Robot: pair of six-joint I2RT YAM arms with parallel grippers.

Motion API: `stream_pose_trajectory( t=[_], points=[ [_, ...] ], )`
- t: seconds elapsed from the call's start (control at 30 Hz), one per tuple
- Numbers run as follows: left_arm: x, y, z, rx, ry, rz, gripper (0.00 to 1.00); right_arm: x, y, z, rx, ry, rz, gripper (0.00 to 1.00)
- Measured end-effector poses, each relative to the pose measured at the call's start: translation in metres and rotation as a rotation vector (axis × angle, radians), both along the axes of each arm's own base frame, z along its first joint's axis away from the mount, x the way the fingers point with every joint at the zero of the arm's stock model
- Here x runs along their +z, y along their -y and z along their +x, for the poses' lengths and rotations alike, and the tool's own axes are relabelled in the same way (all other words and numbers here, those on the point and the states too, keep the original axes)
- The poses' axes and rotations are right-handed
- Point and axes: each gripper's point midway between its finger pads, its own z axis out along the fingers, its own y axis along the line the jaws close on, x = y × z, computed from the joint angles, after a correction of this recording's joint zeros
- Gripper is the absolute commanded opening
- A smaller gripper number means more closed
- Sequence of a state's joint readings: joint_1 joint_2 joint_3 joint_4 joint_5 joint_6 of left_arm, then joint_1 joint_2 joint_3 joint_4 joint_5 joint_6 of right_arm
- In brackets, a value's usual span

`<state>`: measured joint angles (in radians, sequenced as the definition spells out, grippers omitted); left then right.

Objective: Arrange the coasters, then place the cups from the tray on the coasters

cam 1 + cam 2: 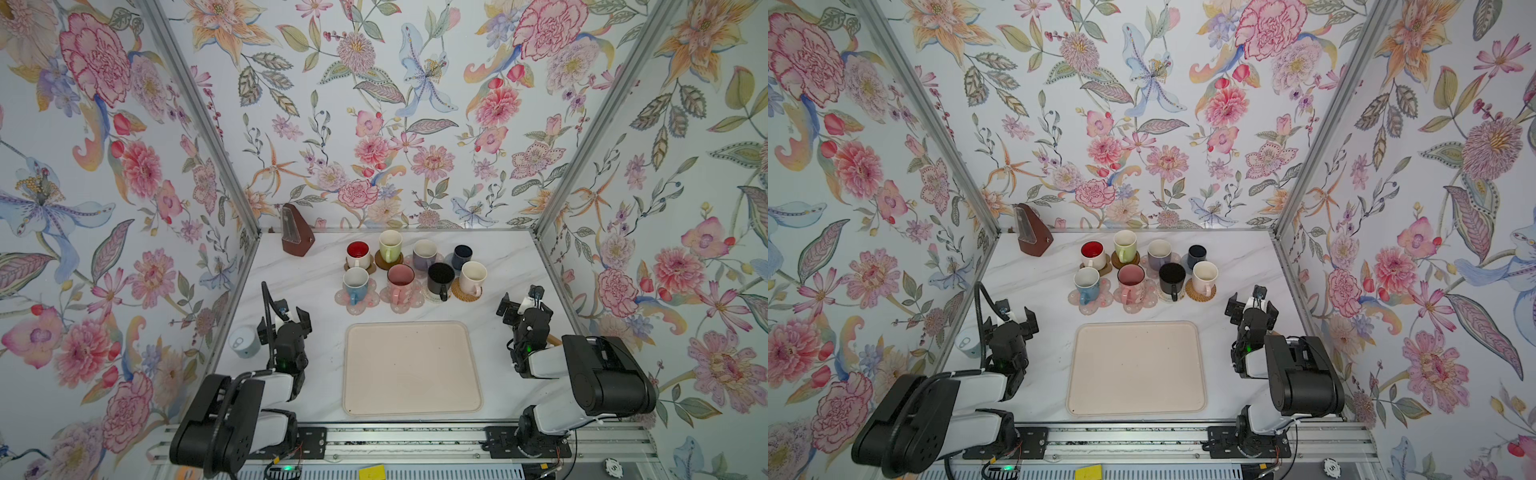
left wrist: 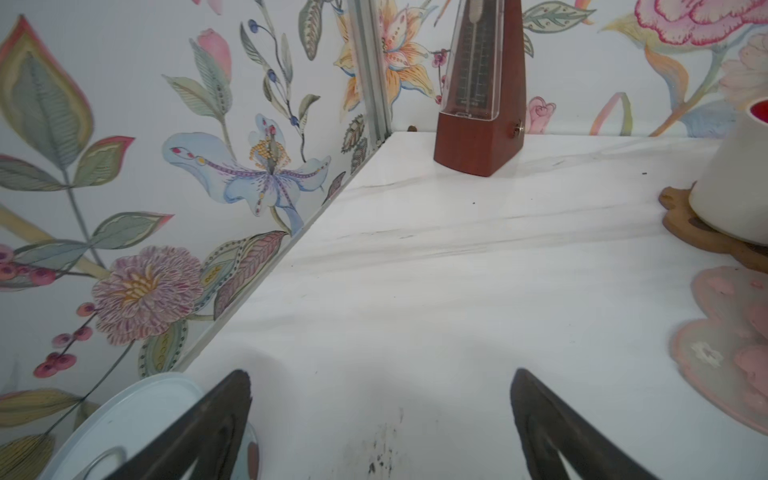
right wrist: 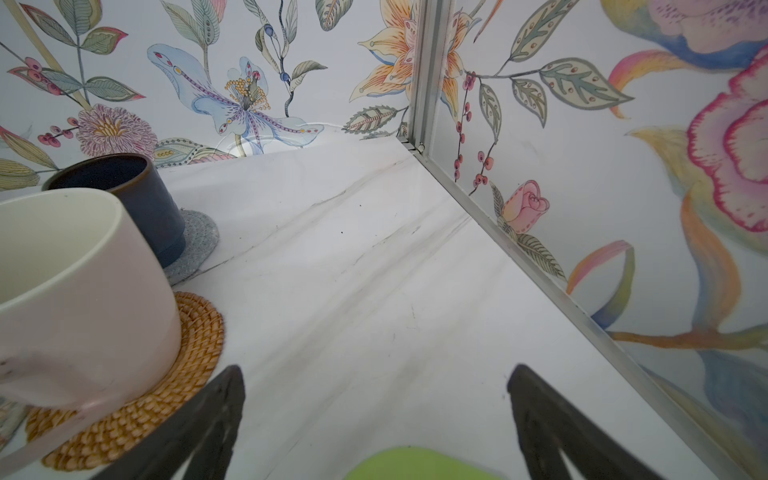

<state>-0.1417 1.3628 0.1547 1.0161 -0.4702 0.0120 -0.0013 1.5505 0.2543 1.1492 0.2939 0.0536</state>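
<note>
The beige tray [image 1: 411, 368] lies bare at the table's front middle. Behind it, several cups stand in two rows, each on a coaster: red-inside white [image 1: 358, 254], green [image 1: 390, 245], lavender [image 1: 424, 254], navy [image 1: 462, 256], blue [image 1: 355, 283], pink [image 1: 400, 281], black [image 1: 440, 279], cream [image 1: 473, 277]. A pink flower coaster [image 1: 356, 298] shows under the blue cup. My left gripper [image 1: 284, 320] [image 2: 380, 382] is open and holds nothing, left of the tray. My right gripper [image 1: 523, 305] [image 3: 374, 372] is open with nothing in it, beside the cream cup [image 3: 83, 299] on its tan woven coaster [image 3: 187, 353].
A brown metronome [image 1: 296, 230] stands at the back left corner. A small white can [image 1: 244, 341] sits against the left wall beside my left arm. A green object [image 3: 415, 463] lies under my right gripper. Floral walls close three sides.
</note>
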Motion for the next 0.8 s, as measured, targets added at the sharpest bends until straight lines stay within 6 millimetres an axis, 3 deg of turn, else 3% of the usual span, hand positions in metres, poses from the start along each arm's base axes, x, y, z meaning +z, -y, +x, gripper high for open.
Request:
stream_pose_trajectory(
  t=[0.13, 0.4, 0.8],
  points=[
    [-0.011, -0.002, 0.033, -0.035, -0.01, -0.015, 0.99, 0.0, 0.0, 0.0, 0.0, 0.0, 0.0, 0.99],
    [0.006, -0.002, 0.043, -0.071, 0.065, -0.039, 0.99, 0.0, 0.0, 0.0, 0.0, 0.001, 0.001, 0.99],
    [0.01, 0.0, 0.045, -0.085, 0.087, -0.043, 0.99, 0.003, 0.003, 0.009, 0.035, 0.003, 0.041, 0.99]
  ],
)
